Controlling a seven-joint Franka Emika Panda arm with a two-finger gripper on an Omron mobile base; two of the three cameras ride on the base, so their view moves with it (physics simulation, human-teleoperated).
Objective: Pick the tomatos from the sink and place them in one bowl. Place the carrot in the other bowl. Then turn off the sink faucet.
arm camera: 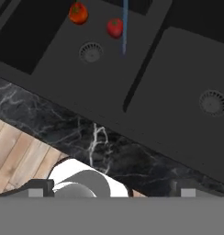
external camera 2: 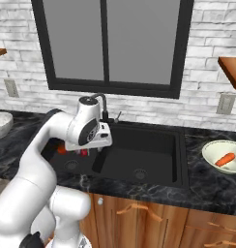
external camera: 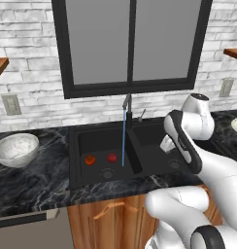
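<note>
Holding: the fingers (arm camera: 39, 186) stand wide apart with nothing between them; I judge they are kept open for a grasp that has not yet begun.
Fingers' place: high above the front edge of the sink (external camera: 76, 160), near the wall that divides its two basins. The hand looks down on both drains.
Tomatos: both tomatos lie on the floor of the sink's left basin, the orange-red one (external camera: 90, 159) and the red one (external camera: 112, 157), near each other but apart, just behind the drain.
Water: a thin blue stream (external camera: 124, 138) falls from the sink faucet (external camera: 127, 104) into the same basin, just beside the red tomato; so the faucet is on.
Mottled bowl: the mottled bowl (external camera: 16, 148) waits on the tabletop (external camera: 42, 180), well left of the sink, probably for the tomatos.
Carrot: the carrot (external camera 2: 225, 159) lies already in the cream bowl (external camera 2: 207, 154), right of the sink, so this part seems done.
</note>
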